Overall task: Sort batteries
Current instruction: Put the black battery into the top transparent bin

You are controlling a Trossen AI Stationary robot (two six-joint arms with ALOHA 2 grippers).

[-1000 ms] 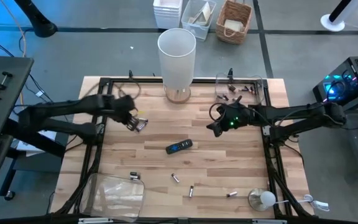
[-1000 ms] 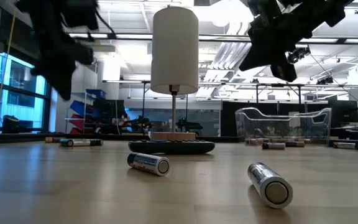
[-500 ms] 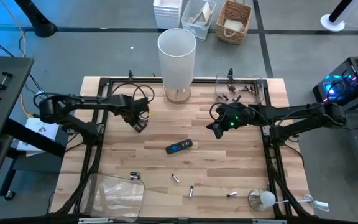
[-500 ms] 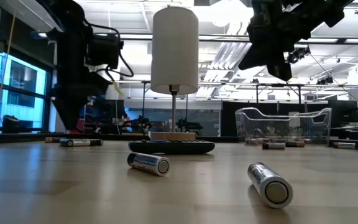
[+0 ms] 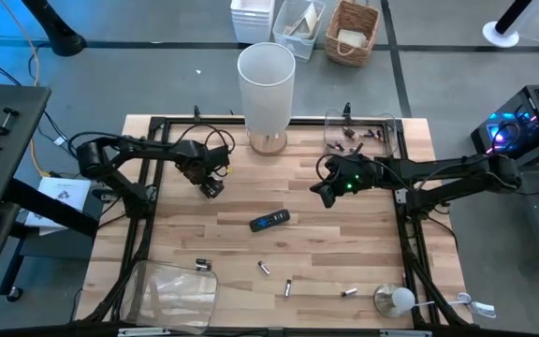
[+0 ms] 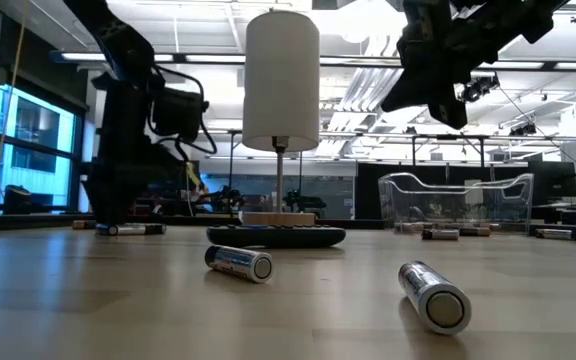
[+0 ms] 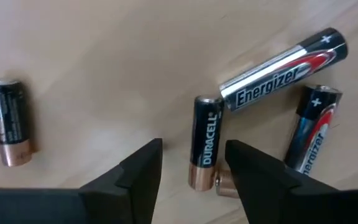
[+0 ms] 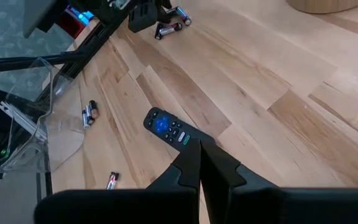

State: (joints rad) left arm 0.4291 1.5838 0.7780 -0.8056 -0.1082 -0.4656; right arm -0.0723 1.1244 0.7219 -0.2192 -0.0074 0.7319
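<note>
My left gripper [image 7: 194,163] points straight down over a cluster of batteries at the table's far left [image 5: 211,188]. It is open, one finger on each side of a black-and-copper battery [image 7: 205,146] that lies flat on the wood. Two silver batteries [image 7: 284,73] [image 7: 312,130] lie close by, and another black-and-copper one [image 7: 10,121] lies apart. Whether a finger touches the battery between them, I cannot tell. My right gripper [image 5: 324,195] hangs shut above the table's right half, holding nothing [image 8: 197,149].
A black remote [image 5: 269,221] lies mid-table. A white cylinder on a wooden base [image 5: 267,84] stands at the far edge. A clear tray [image 5: 393,126] holding batteries sits far right, and a clear tub [image 5: 171,295] near left. Loose batteries [image 5: 263,269] [image 5: 288,286] [image 5: 349,293] lie near the front.
My left gripper has come down toward the table over the battery cluster at the far left and has tipped to point straight down. The batteries have not moved. My right arm has stayed in place.
</note>
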